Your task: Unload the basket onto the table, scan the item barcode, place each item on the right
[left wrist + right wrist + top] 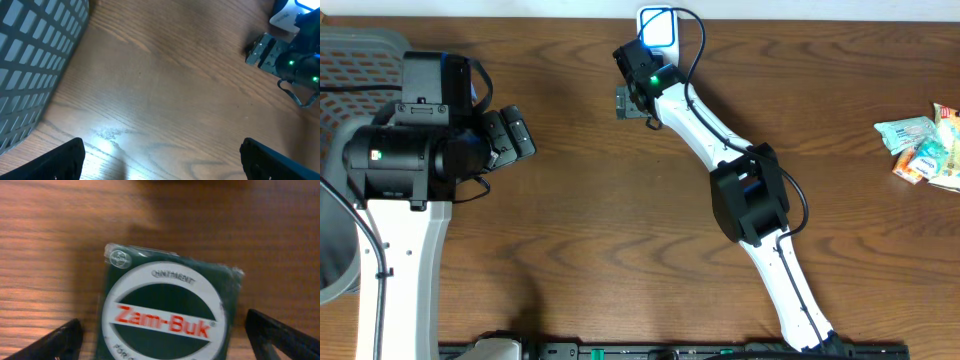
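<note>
Jaws of the right gripper (pixel 167 337) stand wide astride the dark green square Zam-Buk packet (pixel 170 305) (label up); the left gripper (pixel 165 157), also wide-open, hangs well apart.

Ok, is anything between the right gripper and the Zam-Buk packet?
Nothing visible. The packet lies flat on the table, directly under the right gripper and between its open jaws, with nothing over it or beside it.
</note>
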Controlling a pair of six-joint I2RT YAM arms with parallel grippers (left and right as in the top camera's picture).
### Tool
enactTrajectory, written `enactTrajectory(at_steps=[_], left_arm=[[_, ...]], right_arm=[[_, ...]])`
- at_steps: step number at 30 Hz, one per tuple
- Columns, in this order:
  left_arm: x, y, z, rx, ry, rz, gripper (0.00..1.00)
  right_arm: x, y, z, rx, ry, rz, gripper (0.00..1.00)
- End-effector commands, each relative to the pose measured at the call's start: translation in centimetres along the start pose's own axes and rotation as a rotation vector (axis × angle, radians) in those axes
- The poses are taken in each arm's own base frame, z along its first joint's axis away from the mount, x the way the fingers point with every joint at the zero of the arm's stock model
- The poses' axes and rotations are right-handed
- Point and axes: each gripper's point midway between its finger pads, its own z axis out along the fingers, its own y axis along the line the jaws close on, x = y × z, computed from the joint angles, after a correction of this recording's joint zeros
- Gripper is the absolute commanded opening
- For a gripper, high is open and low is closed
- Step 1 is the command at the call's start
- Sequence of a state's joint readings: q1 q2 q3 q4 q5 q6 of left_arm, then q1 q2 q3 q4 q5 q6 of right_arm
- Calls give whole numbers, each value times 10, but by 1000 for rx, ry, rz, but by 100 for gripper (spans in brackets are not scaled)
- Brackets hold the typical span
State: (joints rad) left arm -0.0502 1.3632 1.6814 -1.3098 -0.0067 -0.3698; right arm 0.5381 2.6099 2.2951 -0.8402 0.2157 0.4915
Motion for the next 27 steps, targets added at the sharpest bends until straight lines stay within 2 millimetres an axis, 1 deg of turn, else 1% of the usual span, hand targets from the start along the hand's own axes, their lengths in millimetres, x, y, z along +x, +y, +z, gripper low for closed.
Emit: enactTrajectory(at_steps=[1,2,3,6,7,8,11,13,15,18,22,24,27], left_arm=[[-1,3,-2,-11,-9,-15,98],[-1,3,-2,-11,-9,-15,98],[-1,3,-2,-11,-9,-15,98],[-1,3,-2,-11,-9,-15,97],[-1,3,-2,-11,-9,-15,98],[-1,3,-2,-11,-9,-15,98],[-1,3,-2,-11,-9,-15,98],[-1,3,-2,-11,-9,-15,98],[-1,3,-2,-11,-9,-15,98],[-1,3,-2,-11,-9,-14,98],[-1,3,-2,-11,-9,-15,98],[-1,3,-2,-11,-9,-15,98],[-1,3,-2,-11,-9,-15,98]], right_arm=[[6,-20,17,66,19,38,88],[6,-22,17,67,19,40,80],[5,-23,17,68,18,43,70],[0,-23,17,61,3,50,56],[-4,-22,14,55,-8,53,51],[-6,-22,12,52,-14,55,47],[-16,-24,0,44,-35,66,46],[-26,-28,-14,39,-52,71,47],[-35,-35,-30,42,-66,83,47],[-51,-46,-58,36,-93,106,49],[-71,-64,-94,29,-138,135,49],[-82,-78,-112,30,-163,150,47],[-96,-98,-132,34,-195,164,47]])
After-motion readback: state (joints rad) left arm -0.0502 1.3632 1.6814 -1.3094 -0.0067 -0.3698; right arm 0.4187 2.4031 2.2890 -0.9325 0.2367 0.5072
